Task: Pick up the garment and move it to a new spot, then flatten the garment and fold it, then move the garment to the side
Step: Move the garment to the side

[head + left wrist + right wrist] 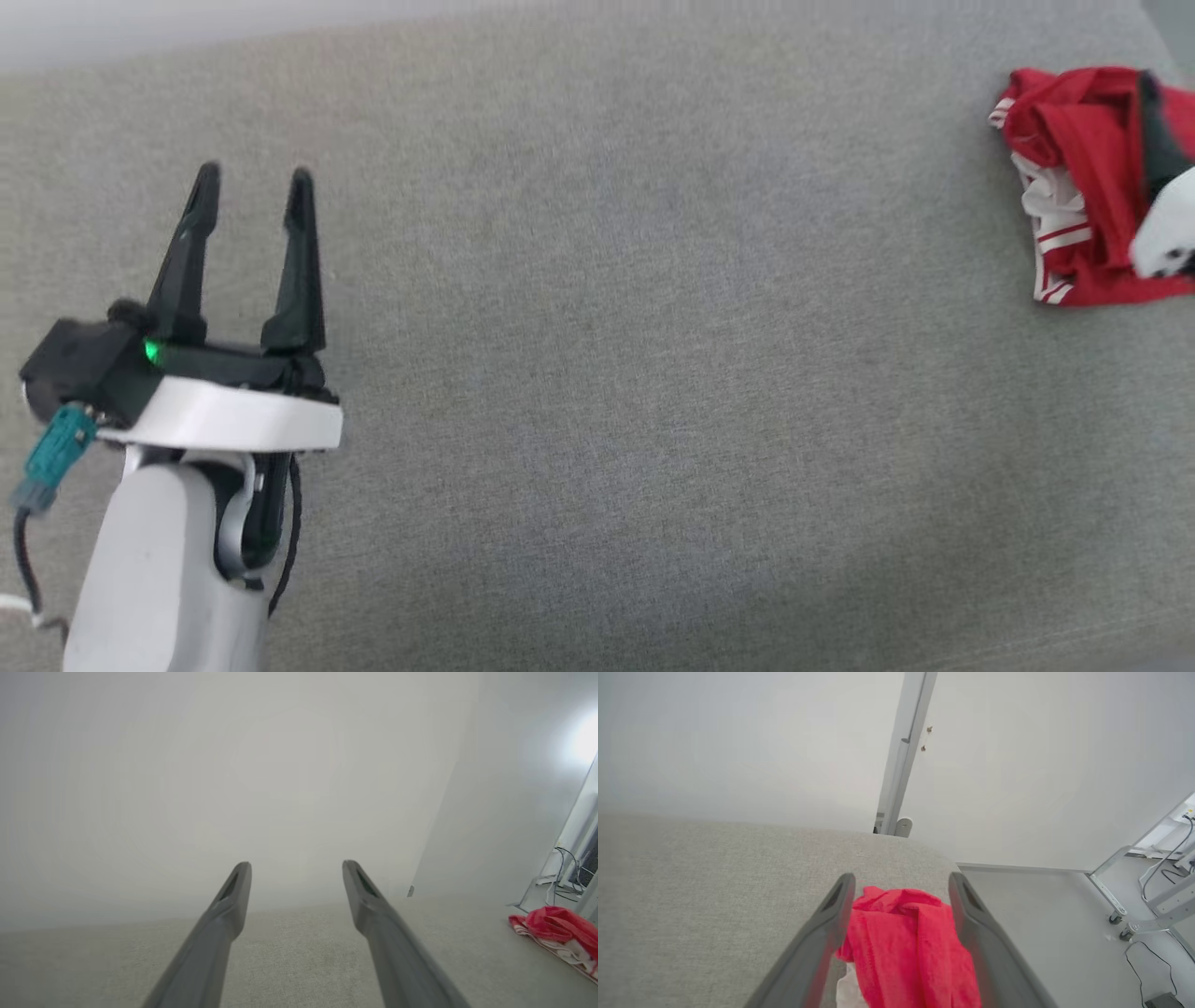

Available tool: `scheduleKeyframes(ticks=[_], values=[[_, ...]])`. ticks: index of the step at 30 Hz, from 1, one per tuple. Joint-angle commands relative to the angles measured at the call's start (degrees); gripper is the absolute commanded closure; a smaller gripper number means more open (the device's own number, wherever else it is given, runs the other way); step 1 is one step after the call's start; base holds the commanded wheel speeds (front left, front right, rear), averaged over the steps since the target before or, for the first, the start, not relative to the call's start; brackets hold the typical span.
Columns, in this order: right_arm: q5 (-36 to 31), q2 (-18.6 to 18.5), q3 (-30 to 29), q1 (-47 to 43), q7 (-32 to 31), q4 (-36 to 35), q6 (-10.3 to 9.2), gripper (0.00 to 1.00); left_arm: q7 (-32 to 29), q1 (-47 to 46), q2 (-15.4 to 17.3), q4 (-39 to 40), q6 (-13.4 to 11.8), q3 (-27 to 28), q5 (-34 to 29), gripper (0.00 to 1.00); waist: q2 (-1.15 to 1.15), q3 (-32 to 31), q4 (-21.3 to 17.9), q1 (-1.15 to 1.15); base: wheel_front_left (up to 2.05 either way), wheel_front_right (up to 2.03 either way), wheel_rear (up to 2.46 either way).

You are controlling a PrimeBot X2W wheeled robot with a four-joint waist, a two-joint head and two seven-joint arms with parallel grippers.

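The garment (1074, 177) is a crumpled red heap with white and striped parts, lying at the far right of the grey fabric surface (597, 373). My right gripper (901, 879) stands open over it, its two fingers spread either side of the red cloth (906, 942) without pinching it. One dark right finger (1153, 131) and the white wrist show over the heap in the head view. My left gripper (252, 187) is open and empty at the lower left, far from the garment (556, 928), which lies off to its right (294, 870).
The grey surface ends just beyond the garment, at a rounded edge (943, 858). Past it lies pale floor with a metal frame on casters (1115, 914) and cables. A pale upright post (901, 765) stands against the white wall behind.
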State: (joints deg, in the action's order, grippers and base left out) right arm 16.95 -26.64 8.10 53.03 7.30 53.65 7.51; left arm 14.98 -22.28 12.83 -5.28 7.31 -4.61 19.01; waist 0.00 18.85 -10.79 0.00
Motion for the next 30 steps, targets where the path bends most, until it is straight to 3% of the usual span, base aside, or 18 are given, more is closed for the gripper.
scheduleKeyframes(ticks=[1,10,19,30], values=[[0.7,0.4,1.1,-1.5,1.2,-1.2,-0.04,0.0,0.3,1.3,-0.7,0.0,0.0,1.0,-0.8,0.0,0.0,-1.8,0.1,0.0,0.0,0.0,0.0],[3.8,2.2,4.6,-11.3,7.4,-11.9,-0.04,0.0,0.3,8.6,-4.2,2.4,-0.6,9.1,-4.0,0.0,0.0,-6.6,0.8,0.0,0.0,0.0,0.0],[-1.5,7.4,-0.2,-26.6,7.8,-28.8,-0.04,0.0,0.3,16.1,-7.5,5.3,-0.1,15.5,-4.0,0.0,0.0,-10.9,2.0,0.0,0.0,0.0,0.0],[-7.4,13.1,-4.0,-38.6,7.9,-39.4,-0.04,0.0,0.3,22.0,-9.0,6.9,0.1,17.8,-3.1,0.0,0.0,-13.6,3.2,0.0,0.0,0.0,0.0]])
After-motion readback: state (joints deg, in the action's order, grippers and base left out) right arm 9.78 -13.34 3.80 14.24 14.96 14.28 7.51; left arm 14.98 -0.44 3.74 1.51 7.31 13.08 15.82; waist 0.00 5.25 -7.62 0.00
